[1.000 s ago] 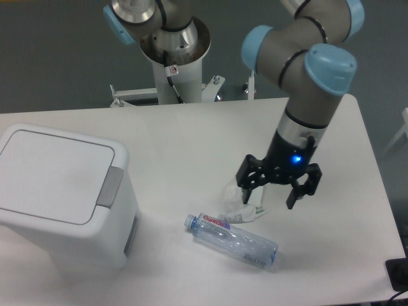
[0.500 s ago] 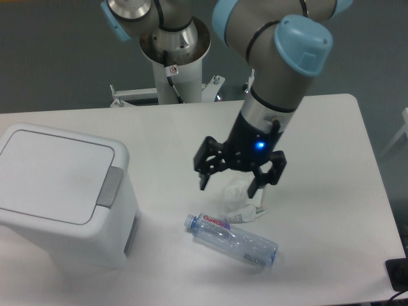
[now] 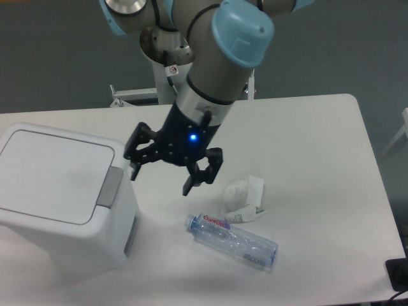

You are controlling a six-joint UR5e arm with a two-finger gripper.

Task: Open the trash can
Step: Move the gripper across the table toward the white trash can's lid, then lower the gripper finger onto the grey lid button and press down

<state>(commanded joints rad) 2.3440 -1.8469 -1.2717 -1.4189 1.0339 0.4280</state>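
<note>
Gripper [image 3: 167, 173], jaws spread and empty, is hovering just right of the closed trash can [image 3: 60, 191], apparently lining up with its grey button [image 3: 111, 187].

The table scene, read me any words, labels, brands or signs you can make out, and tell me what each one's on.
Plastic bottle: a white and purple label near the cap with red lettering, a bit blurred but looks like 'Ganten'.
Robot base column: a small red-and-white sticker, too small to read.
Crumpled wrapper: faint print along its lower edge, not legible.
Trash can and gripper: no text visible.
</note>
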